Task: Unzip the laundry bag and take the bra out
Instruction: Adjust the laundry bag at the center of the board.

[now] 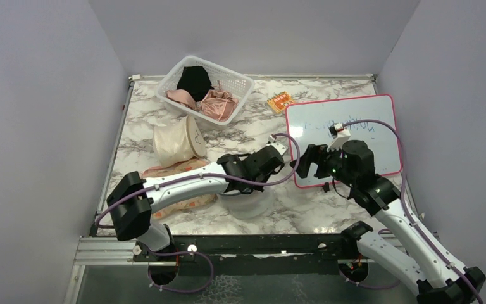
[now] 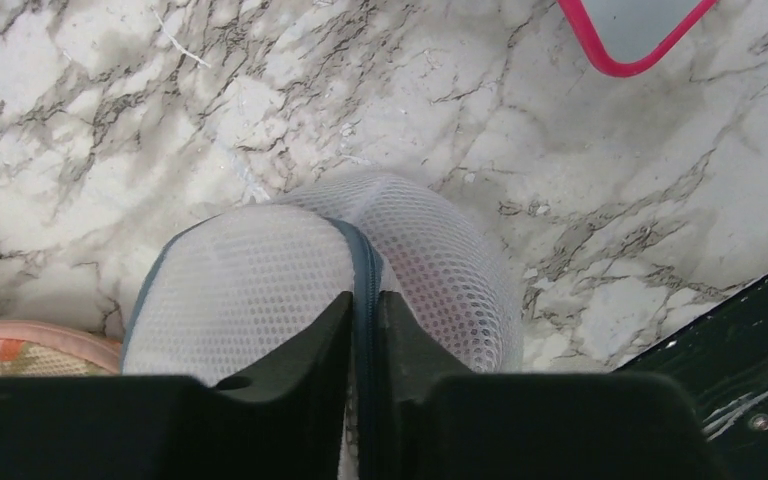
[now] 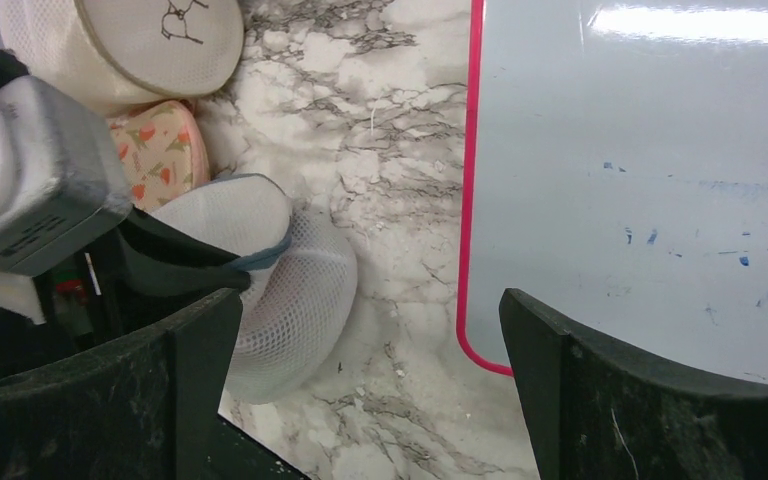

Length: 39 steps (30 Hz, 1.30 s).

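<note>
The laundry bag (image 1: 248, 204), round white mesh with a grey-blue zip band, lies on the marble near the front edge. It also shows in the left wrist view (image 2: 250, 285) and in the right wrist view (image 3: 295, 295). My left gripper (image 2: 365, 297) stands over it (image 1: 245, 185), jaws shut on the bag's zip seam. A faint pink tint shows through the mesh; the bra itself is hidden. My right gripper (image 3: 368, 300) is open and empty, hovering to the right of the bag (image 1: 309, 162) over the whiteboard's left edge.
A cream cylindrical bag (image 1: 177, 140) and a peach floral pouch (image 1: 186, 197) lie left of the bag. A white basket (image 1: 243, 80) of garments stands at the back. A red-framed whiteboard (image 1: 354, 133) and a small orange pack (image 1: 280, 101) lie on the right.
</note>
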Available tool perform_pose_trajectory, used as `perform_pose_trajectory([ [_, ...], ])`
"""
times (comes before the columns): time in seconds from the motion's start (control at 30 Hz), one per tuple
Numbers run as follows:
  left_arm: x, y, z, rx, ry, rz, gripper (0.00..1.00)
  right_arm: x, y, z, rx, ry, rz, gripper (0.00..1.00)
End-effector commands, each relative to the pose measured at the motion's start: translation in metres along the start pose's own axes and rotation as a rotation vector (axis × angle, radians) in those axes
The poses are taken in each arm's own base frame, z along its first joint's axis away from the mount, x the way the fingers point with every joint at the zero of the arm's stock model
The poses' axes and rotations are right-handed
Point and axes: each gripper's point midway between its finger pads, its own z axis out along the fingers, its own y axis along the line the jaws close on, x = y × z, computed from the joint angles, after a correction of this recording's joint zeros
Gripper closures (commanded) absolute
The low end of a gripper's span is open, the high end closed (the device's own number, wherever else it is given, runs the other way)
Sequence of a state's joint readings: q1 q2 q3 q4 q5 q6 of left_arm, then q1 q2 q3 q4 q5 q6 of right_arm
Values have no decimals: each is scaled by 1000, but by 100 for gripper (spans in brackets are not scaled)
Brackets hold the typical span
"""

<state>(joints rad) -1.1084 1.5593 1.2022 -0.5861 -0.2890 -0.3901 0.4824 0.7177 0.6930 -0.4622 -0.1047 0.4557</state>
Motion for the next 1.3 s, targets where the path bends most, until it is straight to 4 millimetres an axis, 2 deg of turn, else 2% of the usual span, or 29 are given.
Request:
perform_pose_trajectory([
  [0.0,-4,8,-19,-6,-47,28,100,-1,11,5,-69,5,-20,0],
  [0.13,-33,11,-30,1,-149,110,100,2,19,10,-115,33,-18,0],
  [0.23,-75,7,-46,28,-293,206,100,6,25,14,-154,60,-9,0],
  [0.27,-94,5,-55,44,-366,254,100,8,28,14,-166,70,-4,0],
  [0.4,-139,0,-89,94,-632,425,100,16,38,16,-241,105,4,0],
  [0.5,-148,11,-113,61,-829,505,100,23,46,17,-293,134,12,0],
  [0.6,-126,20,-116,33,-917,614,100,25,46,17,-299,140,12,0],
  [0.67,-100,24,-100,30,-891,656,100,25,44,18,-288,134,8,0],
  [0.8,-48,21,-62,114,-683,666,100,28,45,23,-308,141,-4,3],
  [0.93,-23,31,-52,114,-584,537,100,39,49,31,-355,184,19,8],
  [1.03,-19,46,-59,59,-497,285,100,51,60,35,-440,226,55,14],
  [1.13,-2,35,-66,158,-486,91,100,64,74,35,-543,283,88,15],
  [1.2,10,25,-68,245,-537,-2,100,68,78,38,-563,295,82,15],
  [1.27,19,24,-69,282,-582,-77,100,68,80,42,-561,300,78,15],
])
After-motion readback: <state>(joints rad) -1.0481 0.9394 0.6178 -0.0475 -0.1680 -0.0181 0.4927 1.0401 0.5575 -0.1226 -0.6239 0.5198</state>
